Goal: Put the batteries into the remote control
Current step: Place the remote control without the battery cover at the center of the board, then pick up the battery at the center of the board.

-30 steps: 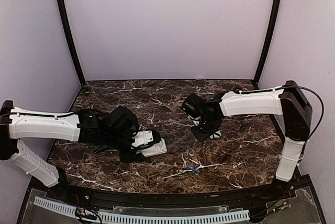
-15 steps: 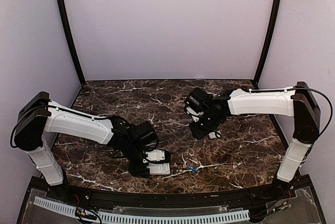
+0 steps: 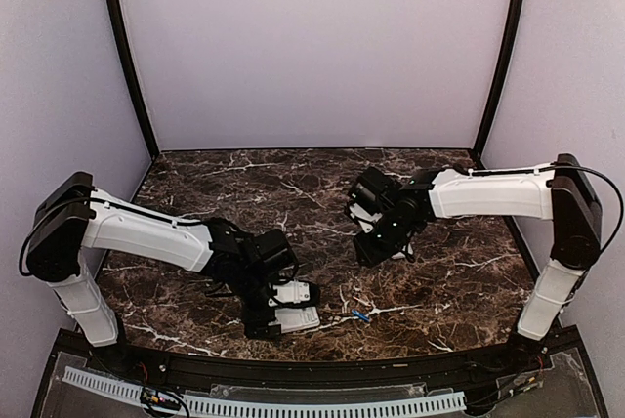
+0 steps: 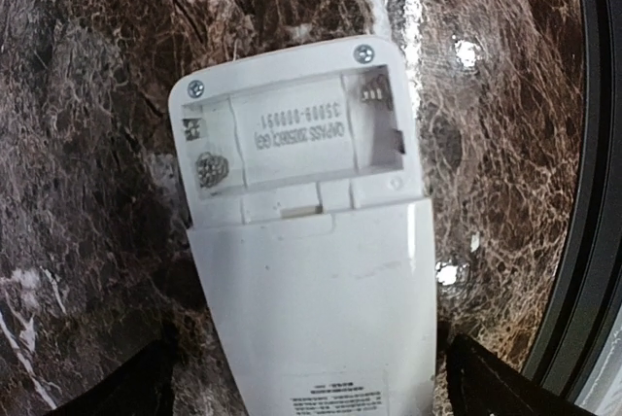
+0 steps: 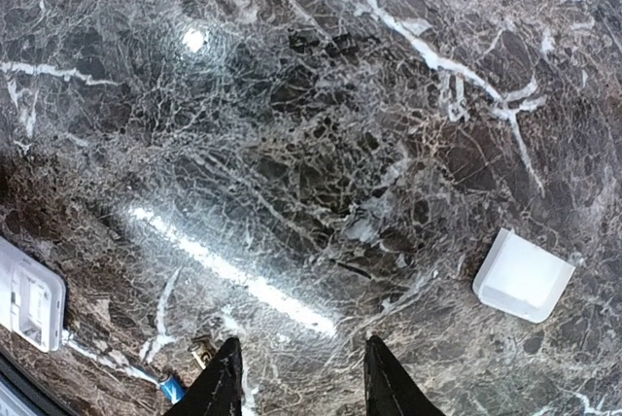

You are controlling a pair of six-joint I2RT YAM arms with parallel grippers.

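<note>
Clearly, the remote control (image 4: 309, 270) lay face down on the tabletop (image 3: 293, 193), its white back upward. Its battery compartment (image 4: 292, 134) was uncovered and empty; the contacts and a printed label were visible inside.

The left tool (image 4: 309, 385) hung over the end of the remote control opposite to the compartment. Its fingers (image 4: 136, 387) stood one at each long side of the remote control, and in the wrist view a dark gap showed on both sides. So the tool looked released, not grasping the handset.

I could make out only one battery (image 3: 359, 316) with certainty. It lay on the tabletop a little beyond the compartment end of the remote control, apart from it, with its long axis oblique to the remote control. The compartment slots ran across the width of the remote control, so I judge that the battery must be turned before it goes in.

The right tool (image 5: 303, 377) hovered further from the remote control, above bare tabletop, partly open and empty. The battery lay from it on the side toward the remote control. The small white cover plate (image 5: 523, 275) lay on the opposite side. Both tools were near the battery, but the right one was free, so it seemed better placed to fetch it.
</note>
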